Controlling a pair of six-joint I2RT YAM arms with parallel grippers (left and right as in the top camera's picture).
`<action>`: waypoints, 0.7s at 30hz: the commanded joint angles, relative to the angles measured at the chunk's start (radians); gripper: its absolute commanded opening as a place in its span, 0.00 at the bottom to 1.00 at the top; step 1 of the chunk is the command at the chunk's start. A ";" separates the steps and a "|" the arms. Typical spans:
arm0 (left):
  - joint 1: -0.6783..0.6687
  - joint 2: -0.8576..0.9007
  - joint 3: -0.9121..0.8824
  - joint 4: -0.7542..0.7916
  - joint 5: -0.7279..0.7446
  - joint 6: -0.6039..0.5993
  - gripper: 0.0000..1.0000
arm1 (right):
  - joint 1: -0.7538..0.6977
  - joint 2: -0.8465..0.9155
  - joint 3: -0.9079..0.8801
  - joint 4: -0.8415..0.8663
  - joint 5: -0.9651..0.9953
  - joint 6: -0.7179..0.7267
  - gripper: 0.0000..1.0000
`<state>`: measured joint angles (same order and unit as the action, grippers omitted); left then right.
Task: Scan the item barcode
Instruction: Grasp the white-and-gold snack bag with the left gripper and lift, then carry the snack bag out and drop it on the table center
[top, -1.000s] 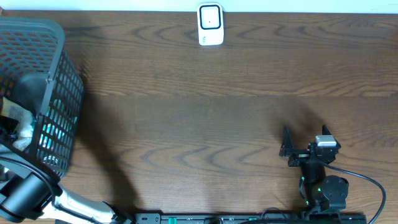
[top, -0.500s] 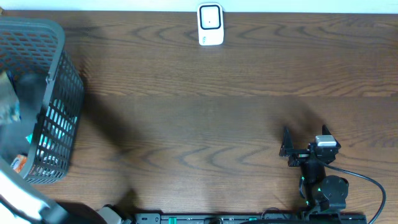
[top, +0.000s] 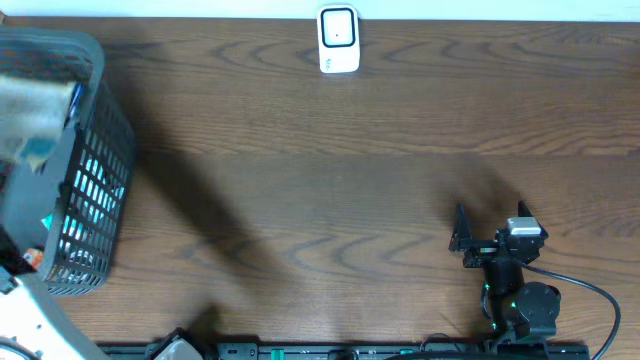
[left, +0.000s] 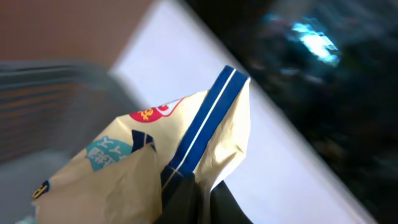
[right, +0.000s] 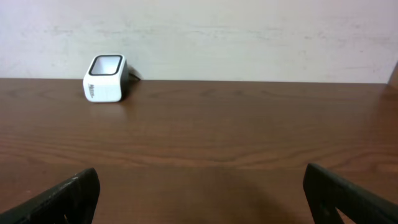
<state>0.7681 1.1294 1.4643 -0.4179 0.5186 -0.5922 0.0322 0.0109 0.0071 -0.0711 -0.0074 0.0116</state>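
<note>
The scanner (top: 339, 40) is standing at twelve o'clock on the table's (top: 320, 180) far edge. The basket (top: 95, 190) is sitting at nine o'clock, with the packet (top: 35, 120) hanging over it at ten. The right gripper (top: 457, 230) is resting at five o'clock, well apart from both.

Black right arm (top: 522, 305), green lights (top: 497, 325), looping black cable (top: 575, 275), pale grey camera block (top: 524, 232), black-fingered right claw (right: 199, 200)

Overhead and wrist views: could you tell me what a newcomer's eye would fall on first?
First, the blue-edged packet pinched in the shut left pincer, held over the dark basket at the overhead view's left edge. Next, the white scanner at the far edge of the table, and the open right pincer at the near right.
</note>
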 joint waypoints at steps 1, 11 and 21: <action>-0.088 -0.057 0.010 0.043 0.136 -0.049 0.07 | -0.002 -0.005 -0.002 -0.005 0.002 0.010 0.99; -0.443 -0.029 0.010 -0.021 0.136 -0.043 0.07 | -0.002 -0.005 -0.002 -0.005 0.002 0.010 0.99; -0.903 0.253 0.010 -0.037 0.117 0.105 0.07 | -0.002 -0.005 -0.002 -0.005 0.002 0.010 0.99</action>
<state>-0.0357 1.3056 1.4647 -0.4599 0.6235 -0.5701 0.0322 0.0109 0.0071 -0.0711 -0.0071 0.0120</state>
